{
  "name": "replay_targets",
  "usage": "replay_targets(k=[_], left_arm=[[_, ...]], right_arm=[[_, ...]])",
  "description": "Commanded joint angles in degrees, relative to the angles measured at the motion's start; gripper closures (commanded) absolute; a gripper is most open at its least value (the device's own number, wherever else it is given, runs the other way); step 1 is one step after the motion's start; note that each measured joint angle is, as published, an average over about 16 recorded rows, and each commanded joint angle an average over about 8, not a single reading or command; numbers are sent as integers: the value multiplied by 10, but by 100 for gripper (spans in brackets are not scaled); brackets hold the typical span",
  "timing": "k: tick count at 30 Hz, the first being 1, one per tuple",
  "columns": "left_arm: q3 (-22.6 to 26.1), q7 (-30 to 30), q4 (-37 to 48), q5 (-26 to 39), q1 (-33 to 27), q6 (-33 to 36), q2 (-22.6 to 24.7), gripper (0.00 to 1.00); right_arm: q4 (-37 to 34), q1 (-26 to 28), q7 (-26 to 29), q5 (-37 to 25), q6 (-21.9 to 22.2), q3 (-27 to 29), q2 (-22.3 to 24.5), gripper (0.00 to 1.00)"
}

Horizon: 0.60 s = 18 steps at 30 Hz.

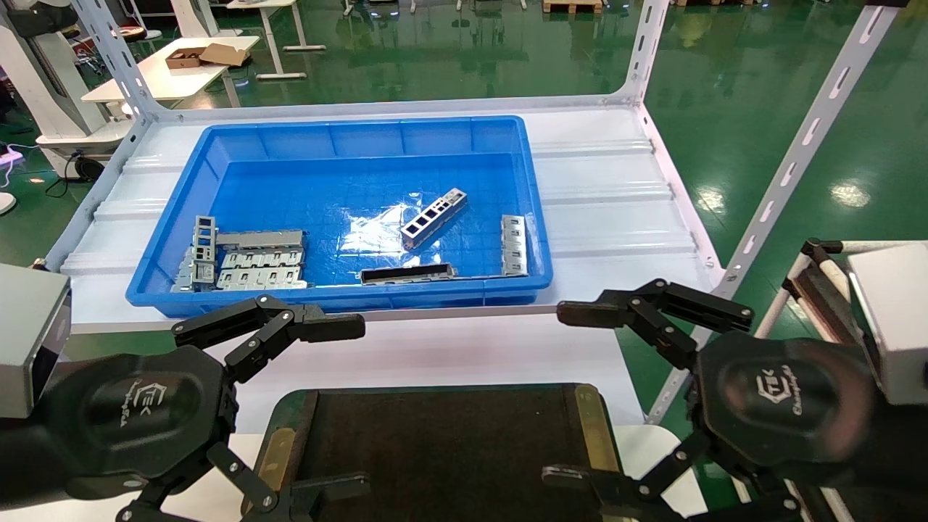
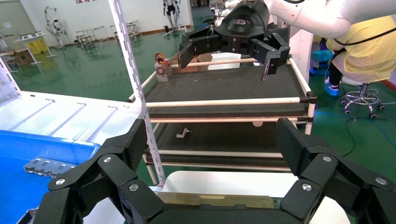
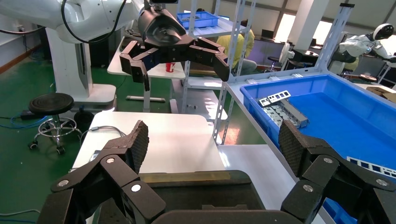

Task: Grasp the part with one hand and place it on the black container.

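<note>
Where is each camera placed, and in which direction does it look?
Head view: on the head, looking down at the blue bin, the black container and both open pincers, left pincer, right pincer.
Left wrist view: on the left wrist, looking across past its own pincer at the right pincer.
Right wrist view: on the right wrist, facing its own pincer and the left pincer.
Shared: the blue bin appears in all views.

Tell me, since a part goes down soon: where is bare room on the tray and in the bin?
The black container shows bare between its brass strips. In the blue bin the far half is free; parts crowd its near-left corner.
</note>
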Motion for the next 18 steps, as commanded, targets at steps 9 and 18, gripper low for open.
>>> replay_targets(k=[9, 18], left_arm=[[0, 0, 0, 0, 0, 0, 0, 0], [0, 0, 0, 0, 0, 0, 0, 0]], right_arm=[[0, 0, 0, 0, 0, 0, 0, 0], [0, 0, 0, 0, 0, 0, 0, 0]])
